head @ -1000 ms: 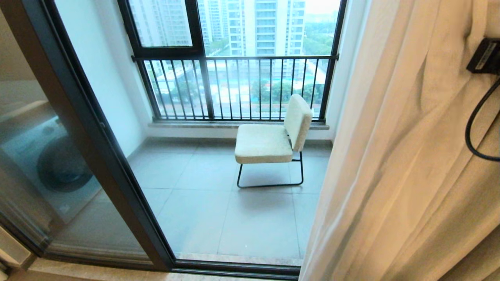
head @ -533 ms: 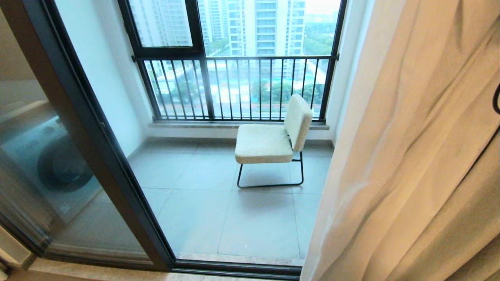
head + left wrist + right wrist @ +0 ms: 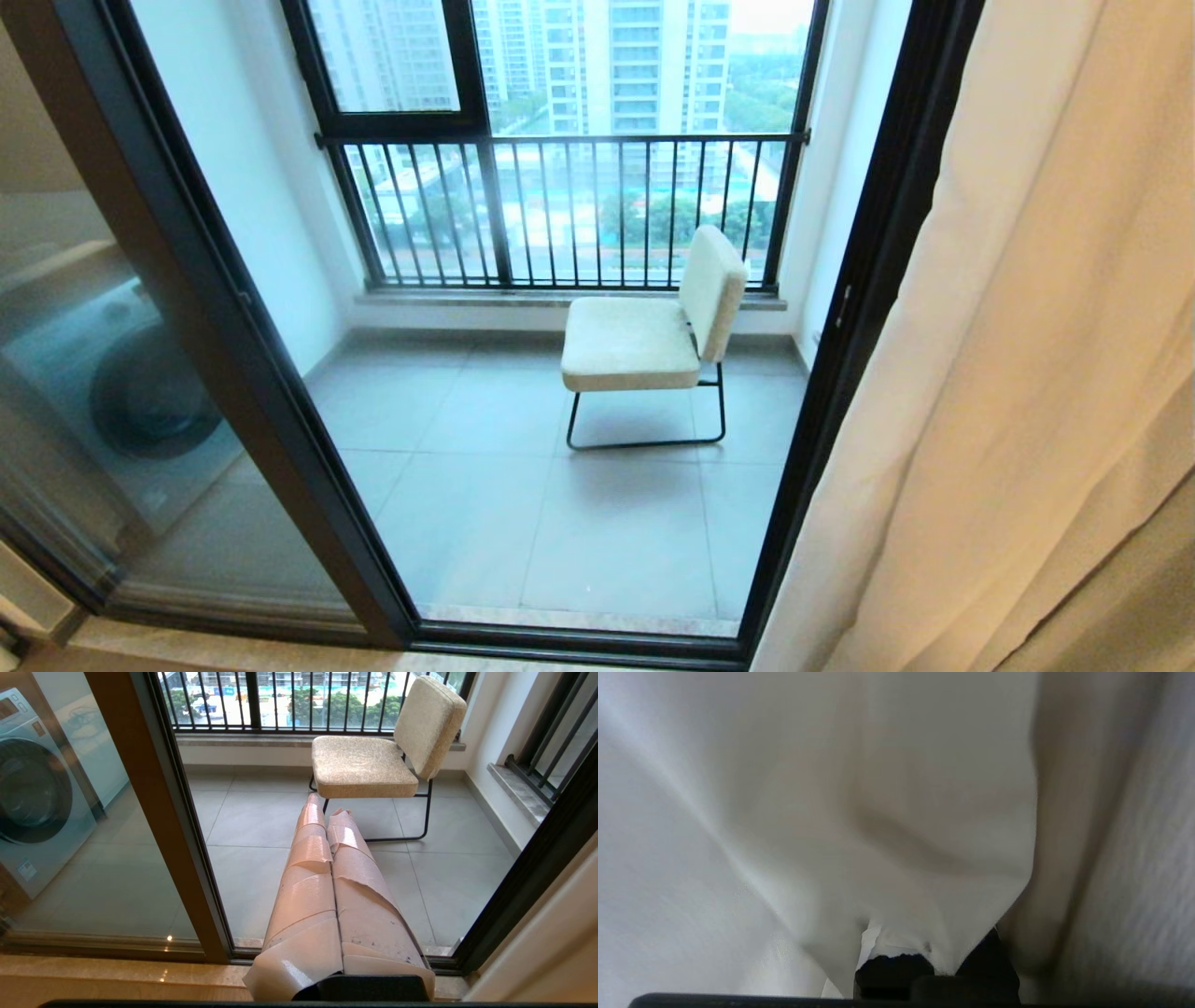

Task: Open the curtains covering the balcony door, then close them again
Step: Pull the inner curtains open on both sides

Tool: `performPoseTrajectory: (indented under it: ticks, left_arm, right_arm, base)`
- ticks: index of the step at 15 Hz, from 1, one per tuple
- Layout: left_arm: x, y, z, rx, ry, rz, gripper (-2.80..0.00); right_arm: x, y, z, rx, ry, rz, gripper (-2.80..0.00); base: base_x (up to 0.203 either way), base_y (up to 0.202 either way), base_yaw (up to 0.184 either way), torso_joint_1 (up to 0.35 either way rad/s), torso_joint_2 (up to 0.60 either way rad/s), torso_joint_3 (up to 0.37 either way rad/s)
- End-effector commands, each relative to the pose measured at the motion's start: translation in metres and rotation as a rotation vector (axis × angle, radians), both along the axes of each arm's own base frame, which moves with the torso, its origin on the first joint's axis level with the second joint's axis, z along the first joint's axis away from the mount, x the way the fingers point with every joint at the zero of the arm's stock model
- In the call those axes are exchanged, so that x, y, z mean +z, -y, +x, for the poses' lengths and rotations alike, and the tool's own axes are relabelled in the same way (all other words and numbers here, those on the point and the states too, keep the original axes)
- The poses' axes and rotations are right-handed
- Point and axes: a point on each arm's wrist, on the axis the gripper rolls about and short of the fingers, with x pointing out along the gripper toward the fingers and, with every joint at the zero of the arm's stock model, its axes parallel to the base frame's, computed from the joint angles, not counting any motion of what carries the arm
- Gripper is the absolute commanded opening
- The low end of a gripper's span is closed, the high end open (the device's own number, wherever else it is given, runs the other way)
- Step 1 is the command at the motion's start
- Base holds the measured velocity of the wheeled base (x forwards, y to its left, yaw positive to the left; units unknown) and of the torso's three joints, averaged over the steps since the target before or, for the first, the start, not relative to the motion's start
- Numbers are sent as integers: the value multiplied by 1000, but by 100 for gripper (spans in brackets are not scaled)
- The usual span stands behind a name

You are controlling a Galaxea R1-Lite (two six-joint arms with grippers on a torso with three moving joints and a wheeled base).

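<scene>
- Up close, the right gripper [image 3: 924,956] has its jaws pressed together, pinching a fold of the curtains [image 3: 896,826]; fabric drapes over and around them.
- Curtains [image 3: 1046,373] hang bunched at the right of the door [image 3: 840,355], whose frame stands uncovered.
- Left gripper [image 3: 324,807], jaws pressed together and empty, points toward the chair [image 3: 369,760] on the balcony.
</scene>
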Motion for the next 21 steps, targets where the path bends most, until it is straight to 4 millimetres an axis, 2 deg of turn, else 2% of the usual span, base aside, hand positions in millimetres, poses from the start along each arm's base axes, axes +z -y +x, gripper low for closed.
performPoseTrajectory:
  ticks: [1, 5, 12, 14, 17, 20, 21]
  left_arm:
    - [0, 0, 0, 0, 1, -1, -280]
    - [0, 0, 0, 0, 1, -1, -280]
    - [0, 0, 0, 0, 1, -1, -280]
    - [0, 0, 0, 0, 1, -1, -280]
    - [0, 0, 0, 0, 1, -1, -280]
    - [0, 0, 0, 0, 1, -1, -280]
    - [0, 0, 0, 0, 1, -1, -280]
  right_arm:
    - [-15, 38, 1, -87, -29, 22, -280]
    - [-32, 87, 0, -188, -47, 49, -280]
    - [-54, 143, 4, -275, -52, 62, -280]
    - [-53, 149, 4, -280, -45, 56, -280]
    - [-53, 147, 3, -278, -48, 56, -280]
    - [-44, 138, -2, -231, -46, 32, -280]
    - [-36, 129, -6, -196, -45, 15, -280]
  base:
    - [0, 0, 0, 0, 0, 0]
    - [0, 0, 0, 0, 0, 0]
    - [0, 0, 0, 0, 0, 0]
    - [0, 0, 0, 0, 0, 0]
    - [0, 0, 0, 0, 0, 0]
    - [0, 0, 0, 0, 0, 0]
    - [0, 0, 0, 0, 0, 0]
